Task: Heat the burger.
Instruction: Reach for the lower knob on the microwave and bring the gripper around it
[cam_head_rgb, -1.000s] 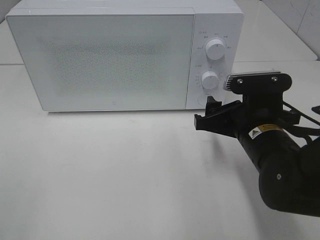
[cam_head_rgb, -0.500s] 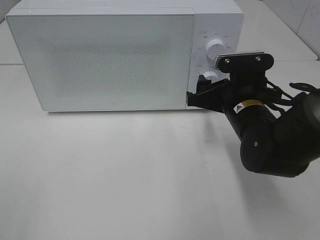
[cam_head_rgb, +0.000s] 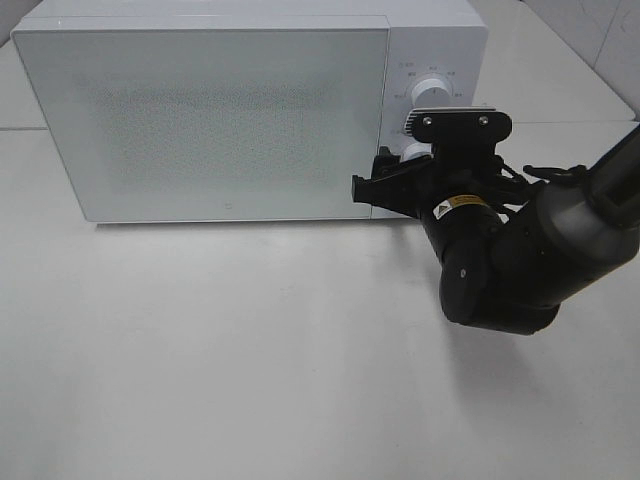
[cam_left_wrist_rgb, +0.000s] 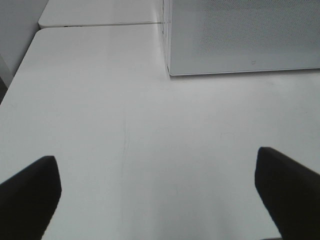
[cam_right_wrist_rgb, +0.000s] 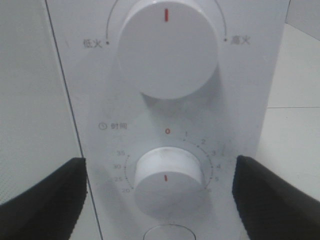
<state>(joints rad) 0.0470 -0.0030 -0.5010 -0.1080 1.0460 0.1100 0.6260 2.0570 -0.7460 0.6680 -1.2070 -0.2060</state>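
Observation:
The burger is out of view. A white microwave (cam_head_rgb: 210, 120) stands at the back of the table with its frosted door shut. My right gripper (cam_head_rgb: 392, 186) is open and sits right in front of the control panel. In the right wrist view its dark fingers (cam_right_wrist_rgb: 45, 200) flank the lower timer knob (cam_right_wrist_rgb: 167, 177) without touching it. The larger power knob (cam_right_wrist_rgb: 167, 47) sits above the timer knob. My left gripper (cam_left_wrist_rgb: 157, 195) is open over bare table to the left of the microwave, with nothing between its fingers.
The white table (cam_head_rgb: 220, 350) stretches in front of the microwave. A round button (cam_right_wrist_rgb: 170, 234) shows below the timer knob. The right arm's bulky black body (cam_head_rgb: 500, 270) hangs over the table's right side. A seam (cam_left_wrist_rgb: 100, 24) divides the table from another one behind it.
The right arm has moved left and toward the microwave, bringing its open gripper from below the control panel up to the lower knob. The left gripper has not moved.

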